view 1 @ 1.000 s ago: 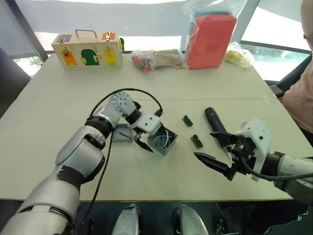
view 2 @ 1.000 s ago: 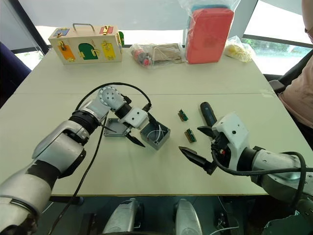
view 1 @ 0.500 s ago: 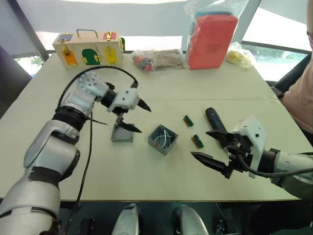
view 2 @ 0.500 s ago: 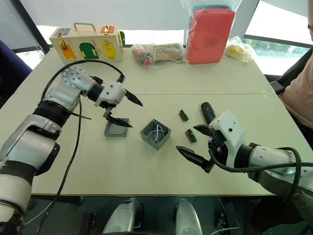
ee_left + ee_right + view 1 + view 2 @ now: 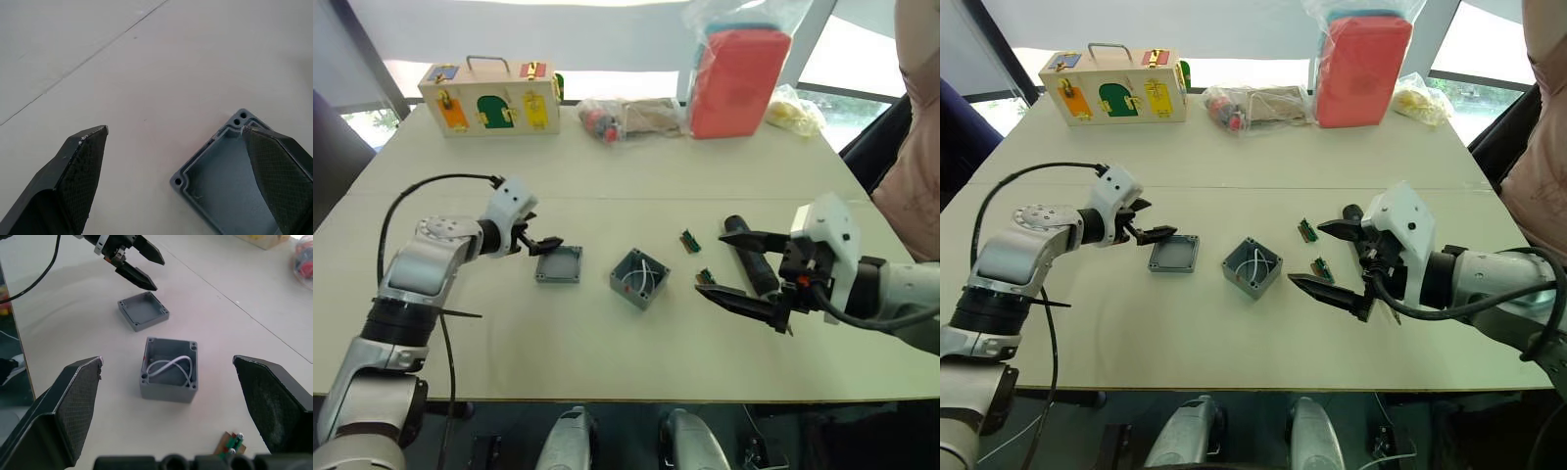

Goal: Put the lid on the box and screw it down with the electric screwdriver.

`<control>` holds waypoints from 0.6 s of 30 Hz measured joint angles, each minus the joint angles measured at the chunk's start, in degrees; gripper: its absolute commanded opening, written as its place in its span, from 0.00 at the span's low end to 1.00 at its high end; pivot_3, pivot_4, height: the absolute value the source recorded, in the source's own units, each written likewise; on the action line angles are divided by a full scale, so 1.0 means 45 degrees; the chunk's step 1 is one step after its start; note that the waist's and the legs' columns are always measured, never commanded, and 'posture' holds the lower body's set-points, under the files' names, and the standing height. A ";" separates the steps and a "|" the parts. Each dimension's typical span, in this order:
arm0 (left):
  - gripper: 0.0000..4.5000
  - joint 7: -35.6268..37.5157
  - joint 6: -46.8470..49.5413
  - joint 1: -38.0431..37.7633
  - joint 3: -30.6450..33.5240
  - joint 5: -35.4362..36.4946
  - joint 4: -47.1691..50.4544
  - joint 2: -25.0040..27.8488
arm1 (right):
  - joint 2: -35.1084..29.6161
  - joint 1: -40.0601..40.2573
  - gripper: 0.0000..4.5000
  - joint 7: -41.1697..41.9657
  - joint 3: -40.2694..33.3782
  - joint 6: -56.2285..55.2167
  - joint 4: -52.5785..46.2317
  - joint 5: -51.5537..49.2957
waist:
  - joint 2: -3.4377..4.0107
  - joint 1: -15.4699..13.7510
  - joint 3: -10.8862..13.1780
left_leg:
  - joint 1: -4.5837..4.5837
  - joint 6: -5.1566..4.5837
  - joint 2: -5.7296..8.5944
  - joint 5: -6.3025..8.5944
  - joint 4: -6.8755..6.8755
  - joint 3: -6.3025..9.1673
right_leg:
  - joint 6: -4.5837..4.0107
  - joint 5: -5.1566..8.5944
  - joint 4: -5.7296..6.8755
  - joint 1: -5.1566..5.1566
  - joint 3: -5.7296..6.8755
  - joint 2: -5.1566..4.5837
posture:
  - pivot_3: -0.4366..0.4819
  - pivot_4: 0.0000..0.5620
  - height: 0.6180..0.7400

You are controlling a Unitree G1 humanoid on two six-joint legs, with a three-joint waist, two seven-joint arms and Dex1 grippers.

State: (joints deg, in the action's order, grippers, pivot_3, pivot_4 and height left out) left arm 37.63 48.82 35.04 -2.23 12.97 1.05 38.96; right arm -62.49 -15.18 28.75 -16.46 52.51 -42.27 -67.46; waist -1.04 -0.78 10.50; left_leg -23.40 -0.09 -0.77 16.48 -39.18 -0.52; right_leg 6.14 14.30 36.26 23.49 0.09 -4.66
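Observation:
The shallow grey lid [image 5: 559,264] lies hollow side up on the table, left of the deeper grey box [image 5: 639,278], which has white wires in its hollow. My left gripper [image 5: 534,239] is open just left of the lid. In the left wrist view one finger [image 5: 274,171] overlaps the lid [image 5: 215,188] at a corner. My right gripper [image 5: 715,262] is open, right of the box, and points toward it. The black electric screwdriver [image 5: 751,260] lies on the table partly behind that gripper. The right wrist view looks at the box [image 5: 169,369] between its fingers.
A wooden box with coloured doors [image 5: 489,98] stands at the far left. A red case in a plastic bag [image 5: 736,78] and smaller bags [image 5: 607,120] line the far edge. Two green connector strips [image 5: 689,240] lie between box and screwdriver. A person [image 5: 915,186] sits at the right.
My left gripper has swung left, away from the box, and come beside the lid's left edge. My right gripper has moved forward over the screwdriver. Lid and box have stayed in place.

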 measured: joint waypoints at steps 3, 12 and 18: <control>1.00 -0.1702 0.2491 -0.0793 0.0676 0.0071 0.1059 -0.1359 | -0.0117 -0.0834 1.00 0.0808 0.0954 -0.0074 0.0269 0.0697 | -0.0001 0.0018 0.0001 | 0.0000 0.0000 0.0002 0.0000 0.0000 0.0004 | 0.0000 0.0000 0.0001 -0.0002 0.0001 0.0004 | 0.48 0.27 0.92; 0.87 -0.3207 0.5168 -0.1218 0.1389 0.0400 0.1984 -0.2338 | -0.0250 -0.2140 1.00 0.2407 0.2367 -0.0173 0.0975 0.2460 | 0.0000 0.0013 0.0000 | 0.0000 0.0009 0.0002 -0.0005 0.0001 0.0015 | -0.0003 0.0000 0.0006 0.0003 0.0008 0.0006 | 0.48 0.27 0.92; 0.39 -0.3694 0.5651 -0.1393 0.1908 0.0528 0.2220 -0.2551 | -0.0223 -0.2212 1.00 0.2839 0.2401 -0.0165 0.1058 0.2851 | 0.0004 0.0018 -0.0002 | 0.0001 0.0009 0.0003 -0.0005 0.0002 0.0014 | -0.0005 0.0000 0.0005 0.0002 0.0008 0.0000 | 0.48 0.27 0.92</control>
State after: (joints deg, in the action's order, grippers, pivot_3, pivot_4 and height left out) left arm 21.00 74.25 28.77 6.36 15.35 11.04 27.48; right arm -63.49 -25.14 41.53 -5.66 51.77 -37.51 -54.63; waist -1.02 -0.70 10.49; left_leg -23.40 -0.05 -0.76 16.46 -39.17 -0.45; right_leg 6.12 14.30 36.28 23.50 0.12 -4.66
